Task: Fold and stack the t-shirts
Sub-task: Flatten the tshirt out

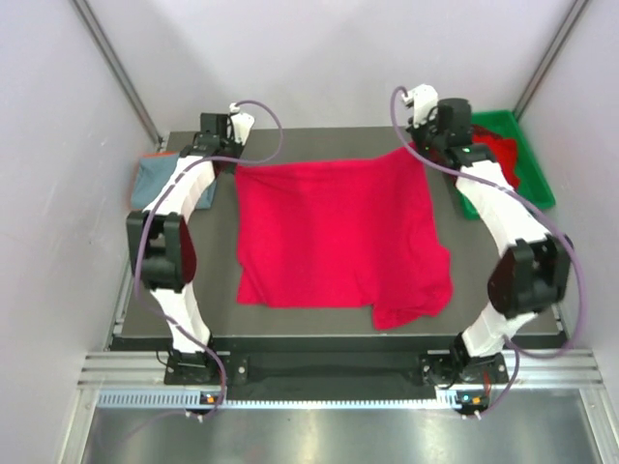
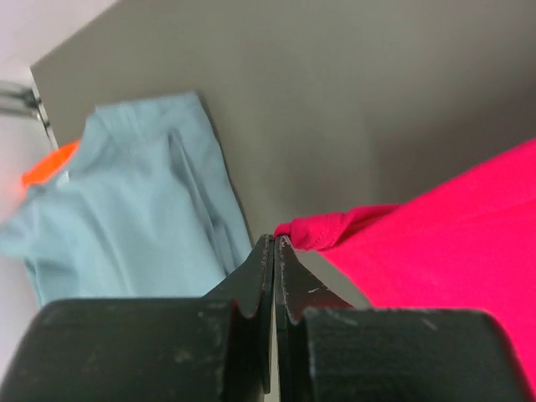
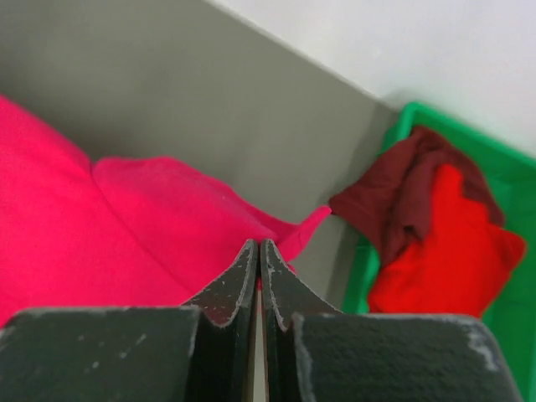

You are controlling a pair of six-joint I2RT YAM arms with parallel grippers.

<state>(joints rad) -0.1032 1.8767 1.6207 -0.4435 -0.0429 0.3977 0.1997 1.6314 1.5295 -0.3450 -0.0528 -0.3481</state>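
A bright red t-shirt (image 1: 338,232) hangs spread out from both grippers over the dark table, one sleeve folded at its near right. My left gripper (image 1: 230,162) is shut at the shirt's far left corner, with bunched red cloth at its tips (image 2: 275,239). My right gripper (image 1: 418,147) is shut on the far right corner, and red cloth (image 3: 167,218) shows between its tips (image 3: 259,243). A grey-blue t-shirt (image 1: 155,182) lies folded at the table's far left edge and also shows in the left wrist view (image 2: 134,193).
A green plastic bin (image 1: 532,164) stands at the far right, its rim in the right wrist view (image 3: 402,126). It holds a dark red shirt (image 3: 410,193) and a bright red shirt (image 3: 444,251). An orange edge (image 2: 50,163) shows under the grey-blue shirt.
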